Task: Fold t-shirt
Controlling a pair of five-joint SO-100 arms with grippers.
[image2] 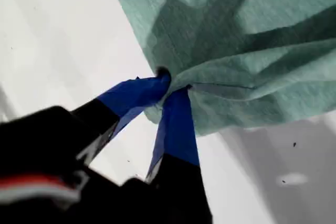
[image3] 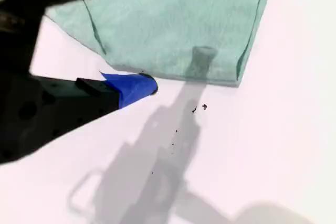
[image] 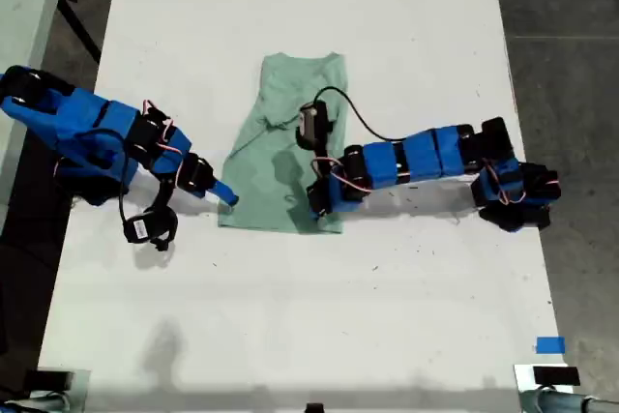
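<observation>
My first pincer (image2: 169,85) is pinched tight on a bunched edge of the t-shirt (image2: 252,40). My second pincer (image3: 163,30) stands agape, seemingly straddling the shirt's corner. The mint t-shirt (image: 285,142) lies folded mid-counter (image: 406,26); no label or writing is legible.
</observation>
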